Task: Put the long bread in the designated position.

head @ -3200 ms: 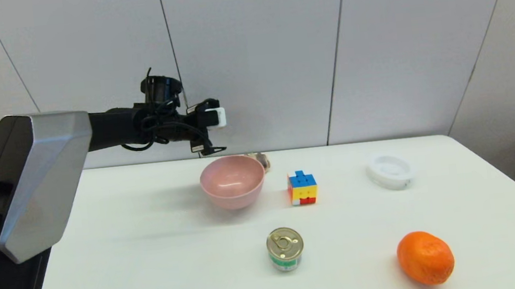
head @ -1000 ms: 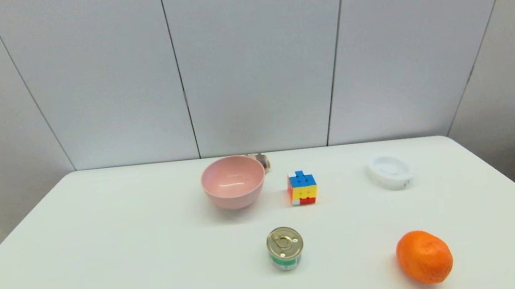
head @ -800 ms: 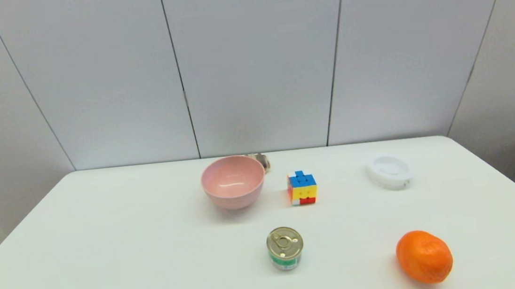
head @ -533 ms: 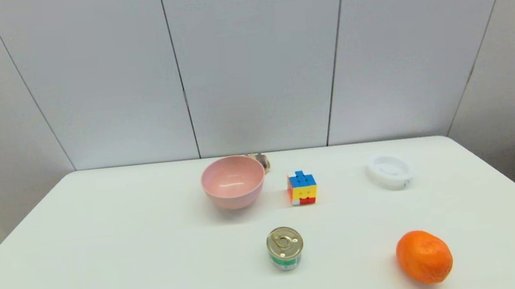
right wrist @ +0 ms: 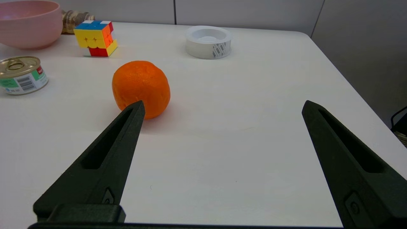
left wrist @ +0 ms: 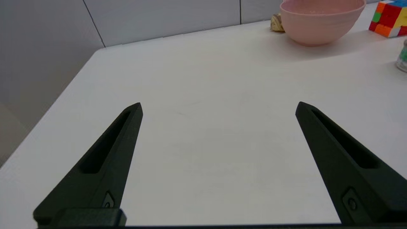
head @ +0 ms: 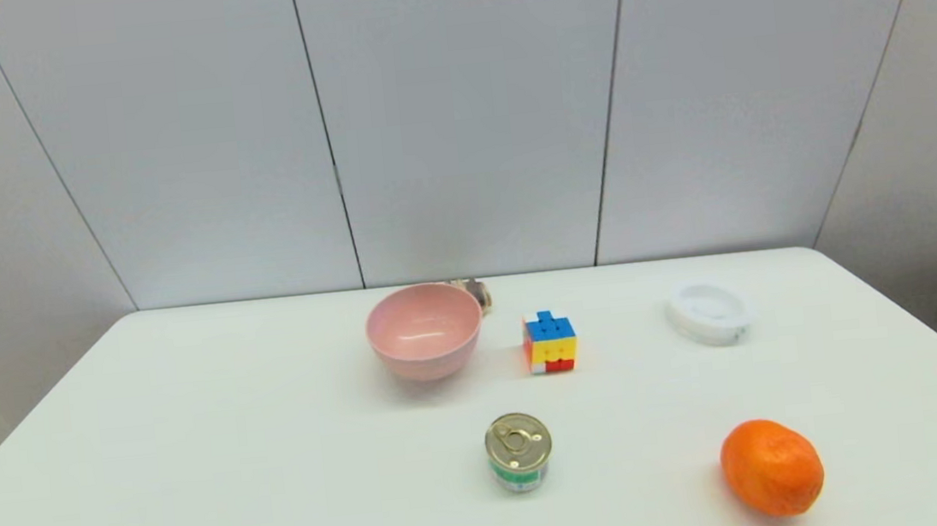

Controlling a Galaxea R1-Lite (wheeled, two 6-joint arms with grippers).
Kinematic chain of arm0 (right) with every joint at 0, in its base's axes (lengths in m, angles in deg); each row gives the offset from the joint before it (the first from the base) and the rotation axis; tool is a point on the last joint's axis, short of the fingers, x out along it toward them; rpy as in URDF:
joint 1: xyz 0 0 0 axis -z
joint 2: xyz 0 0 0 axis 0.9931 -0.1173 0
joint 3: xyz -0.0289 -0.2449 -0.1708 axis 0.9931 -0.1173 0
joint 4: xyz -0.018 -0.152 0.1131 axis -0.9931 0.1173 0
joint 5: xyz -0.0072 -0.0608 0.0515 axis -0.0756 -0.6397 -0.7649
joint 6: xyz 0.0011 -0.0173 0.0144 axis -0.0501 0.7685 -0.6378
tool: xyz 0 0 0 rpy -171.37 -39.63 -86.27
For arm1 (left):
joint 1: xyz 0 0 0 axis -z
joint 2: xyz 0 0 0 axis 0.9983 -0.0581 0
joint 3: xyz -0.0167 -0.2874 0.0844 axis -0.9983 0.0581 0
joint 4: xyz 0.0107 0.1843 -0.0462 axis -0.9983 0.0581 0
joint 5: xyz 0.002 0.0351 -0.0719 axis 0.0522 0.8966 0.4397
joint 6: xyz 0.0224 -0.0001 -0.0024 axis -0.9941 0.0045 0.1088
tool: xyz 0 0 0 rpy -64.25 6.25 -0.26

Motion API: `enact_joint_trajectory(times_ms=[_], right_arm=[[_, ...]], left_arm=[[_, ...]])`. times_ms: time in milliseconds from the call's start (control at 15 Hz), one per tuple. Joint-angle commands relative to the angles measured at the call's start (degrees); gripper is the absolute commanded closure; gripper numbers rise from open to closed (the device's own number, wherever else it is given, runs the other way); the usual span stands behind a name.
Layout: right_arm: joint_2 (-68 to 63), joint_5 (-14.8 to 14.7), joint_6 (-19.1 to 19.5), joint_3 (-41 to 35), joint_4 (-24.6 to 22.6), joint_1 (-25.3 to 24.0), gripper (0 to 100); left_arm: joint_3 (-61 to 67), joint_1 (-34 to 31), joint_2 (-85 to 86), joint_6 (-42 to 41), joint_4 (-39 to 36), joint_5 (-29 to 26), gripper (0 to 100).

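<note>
While neither arm appears in the head view, each wrist view shows its own gripper: the left gripper and the right gripper both hold their fingers spread wide over the white table, gripping nothing. The long bread lies behind the pink bowl, only its end showing. The bowl's interior looks empty. Also present: one puzzle cube, one tin can, one orange, one tape roll.
</note>
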Motion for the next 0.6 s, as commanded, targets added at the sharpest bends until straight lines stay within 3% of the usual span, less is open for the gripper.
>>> enact_joint_trajectory(times_ms=[67, 600], right_arm=[[-0.07, 0.03, 0.01, 0.00, -0.01, -0.02, 0], [-0.07, 0.03, 0.01, 0.00, -0.01, -0.02, 0]], left_arm=[[0.11, 0.02, -0.05, 2.53, 0.31, 0.14, 0], [0.11, 0.02, 0.04, 10.35, 0.05, 4.00, 0]])
